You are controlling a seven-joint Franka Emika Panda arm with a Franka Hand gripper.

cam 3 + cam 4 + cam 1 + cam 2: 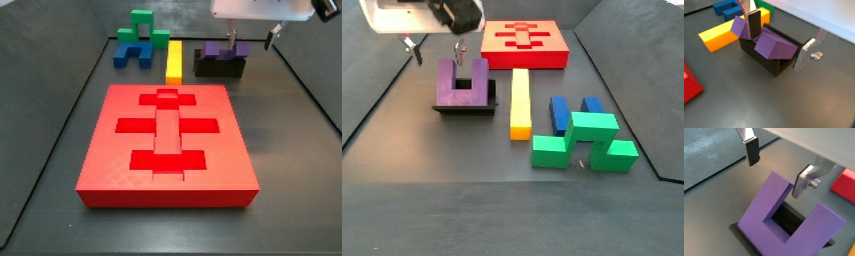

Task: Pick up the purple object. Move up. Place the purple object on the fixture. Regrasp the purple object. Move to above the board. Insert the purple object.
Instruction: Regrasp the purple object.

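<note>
In a side view, the red board (167, 145) fills the foreground of the dark table (287, 190), its cross- and bar-shaped recesses bare. Beyond it a long yellow bar (175, 59) lies flat, with a blue block (132, 54) and a green block (143, 27) grouped further back. Just beside the yellow bar sits the black fixture (221, 67), and the purple object (222, 49) rests in it, prongs pointing upward. Over it hangs the claw (250, 38), released, its silver plates spread wide and apart from the block. In a wrist view, the purple object (774, 44) leans tilted in the fixture (767, 60), one finger (751, 25) with its dark pad in front of a prong and the opposite plate clear of the piece. In a wrist view, the square notch of the purple object (764, 223) faces the camera, with the claw (777, 170) poised above its prongs, gripping nothing.
</note>
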